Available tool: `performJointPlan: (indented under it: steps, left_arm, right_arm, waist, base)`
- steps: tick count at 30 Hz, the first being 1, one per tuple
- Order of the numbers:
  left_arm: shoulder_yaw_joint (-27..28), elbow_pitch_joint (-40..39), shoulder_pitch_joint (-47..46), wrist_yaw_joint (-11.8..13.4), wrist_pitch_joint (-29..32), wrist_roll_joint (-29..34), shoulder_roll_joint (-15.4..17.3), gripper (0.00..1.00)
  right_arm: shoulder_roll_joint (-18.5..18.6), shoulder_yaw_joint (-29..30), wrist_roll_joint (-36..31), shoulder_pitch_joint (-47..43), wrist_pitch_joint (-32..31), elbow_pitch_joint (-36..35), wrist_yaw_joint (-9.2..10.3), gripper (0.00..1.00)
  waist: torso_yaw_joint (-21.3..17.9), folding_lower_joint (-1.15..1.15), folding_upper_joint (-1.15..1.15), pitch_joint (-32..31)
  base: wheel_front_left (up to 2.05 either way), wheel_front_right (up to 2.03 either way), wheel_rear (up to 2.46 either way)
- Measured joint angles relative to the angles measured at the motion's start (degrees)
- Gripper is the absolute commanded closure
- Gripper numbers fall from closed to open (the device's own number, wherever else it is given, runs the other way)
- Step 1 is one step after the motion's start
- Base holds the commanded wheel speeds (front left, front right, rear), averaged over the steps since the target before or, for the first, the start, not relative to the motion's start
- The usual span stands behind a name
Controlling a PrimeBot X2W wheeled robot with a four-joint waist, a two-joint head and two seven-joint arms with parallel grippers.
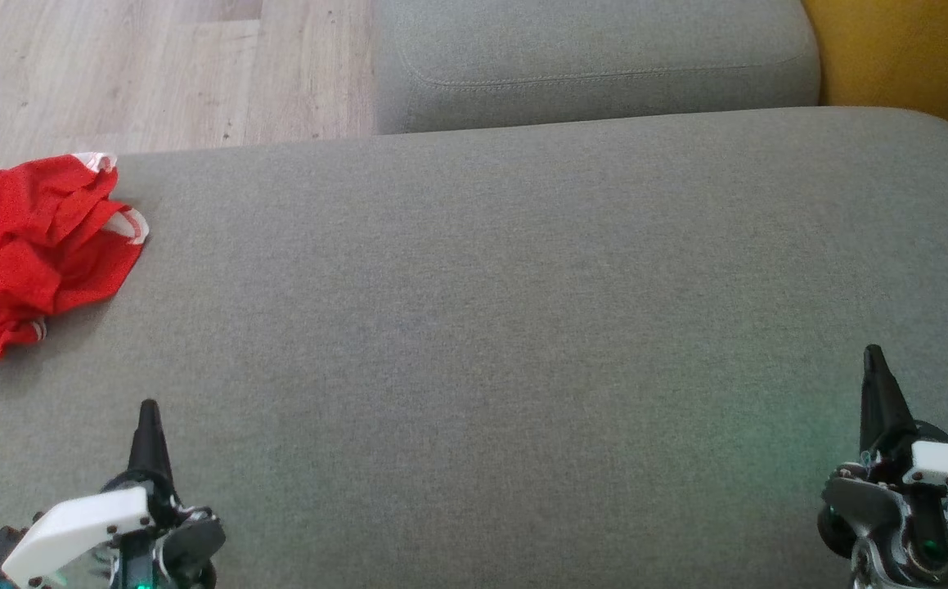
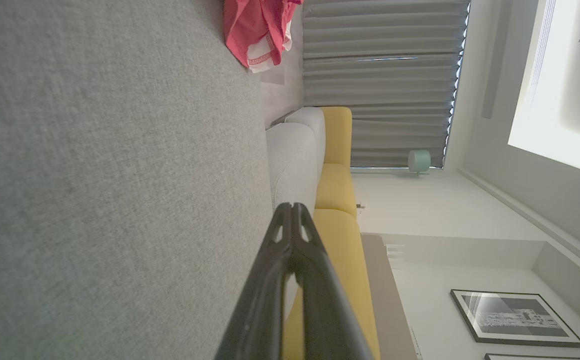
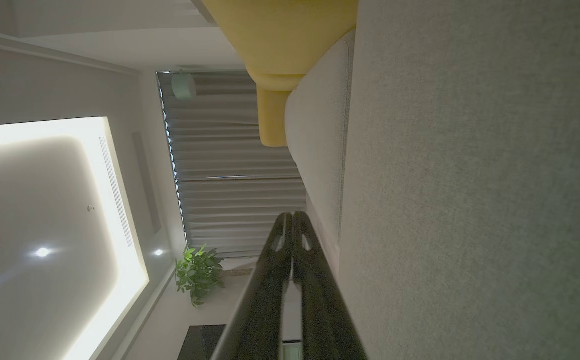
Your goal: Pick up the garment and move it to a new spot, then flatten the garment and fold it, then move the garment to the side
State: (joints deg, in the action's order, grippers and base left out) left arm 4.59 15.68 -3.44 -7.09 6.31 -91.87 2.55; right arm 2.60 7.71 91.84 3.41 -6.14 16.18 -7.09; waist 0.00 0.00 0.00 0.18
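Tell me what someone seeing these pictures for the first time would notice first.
The red garment catches the eye first: it lies crumpled, with white trim, at the far left edge of the wide grey cushion. Next come the left pincer and right pincer, both shut, at the lower corners of the head view, neither touching the cloth. A patch of yellow upholstery shows at the upper right.

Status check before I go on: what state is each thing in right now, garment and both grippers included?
Garment: crumpled in a heap, unfolded, lying at the left edge of the grey cushion, not held.
Left gripper: shut, empty, apart from the garment.
Right gripper: shut, empty.
Curtains: drawn.
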Motion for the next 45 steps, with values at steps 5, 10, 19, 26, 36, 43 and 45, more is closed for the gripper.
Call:
performJointPlan:
  steps: [5,10,19,26,36,43,45]
  left_arm:
    - [0.0,0.0,0.0,0.0,0.0,0.0,0.0,1.0]
    - [0.0,0.0,0.0,0.0,0.0,0.0,0.0,1.0]
    - [-0.51,4.45,3.13,0.04,-0.02,0.02,-0.19,0.0]
    - [-1.31,4.36,4.47,0.05,-0.93,0.12,-0.35,0.0]
    - [-2.72,2.48,4.46,0.05,-2.61,3.43,-0.36,0.0]
    - [-3.33,0.52,4.41,0.63,-3.9,8.18,-0.36,0.0]
    - [-3.74,0.11,4.39,0.66,-4.24,9.64,-0.36,0.0]
  right_arm:
    - [0.0,0.0,0.0,0.0,0.0,0.0,0.0,1.0]
    - [0.0,0.0,0.0,0.0,0.0,0.0,0.0,1.0]
    - [-0.27,-0.14,-0.01,-3.34,0.07,4.67,0.07,0.0]
    - [-0.31,-0.77,-0.18,-4.43,0.77,4.64,0.07,0.0]
    - [-0.32,-0.94,-3.37,-4.43,2.44,3.53,0.07,0.0]
    - [-0.32,-1.05,-7.94,-4.43,3.77,2.16,0.07,0.0]
    - [-0.32,-1.1,-9.01,-4.43,4.12,1.91,0.07,0.0]
  waist:
    - [0.0,0.0,0.0,0.0]
    - [0.0,0.0,0.0,0.0]
    - [0.0,0.0,0.0,0.0]
    - [0.09,0.0,0.0,-0.11]
    - [0.27,0.0,0.0,-0.17]
    - [0.44,0.0,0.0,-0.22]
    - [0.51,0.0,0.0,-0.23]
  base:
    - [0.0,0.0,0.0]
    - [0.0,0.0,0.0]
    - [0.0,0.0,0.0]
    - [0.0,0.0,0.0]
    - [0.0,0.0,0.0]
    - [0.0,0.0,0.0]
    - [0.0,0.0,0.0]
